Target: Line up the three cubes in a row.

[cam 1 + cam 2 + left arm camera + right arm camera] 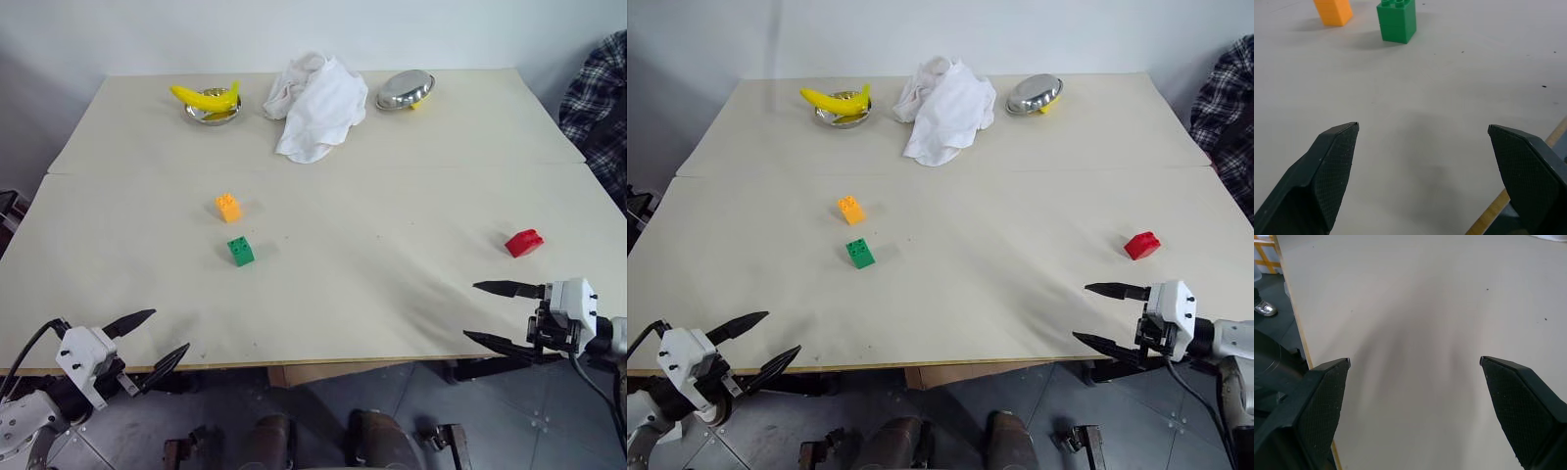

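Note:
An orange cube (228, 207) and a green cube (240, 251) sit close together left of the table's middle, the green one nearer to me. A red cube (523, 242) lies tilted far off at the right side. My left gripper (155, 339) hovers open at the table's front left edge, with nothing between its fingers; its wrist view shows the green cube (1396, 19) and orange cube (1333, 11) ahead. My right gripper (480, 311) stands open over the front right edge, just nearer than the red cube, empty.
At the back of the beige table (392, 196) are a metal bowl with a banana (208, 98), a crumpled white cloth (313, 106) and a second metal bowl (405, 90) lying tipped. A plaid garment (600, 108) hangs at the right.

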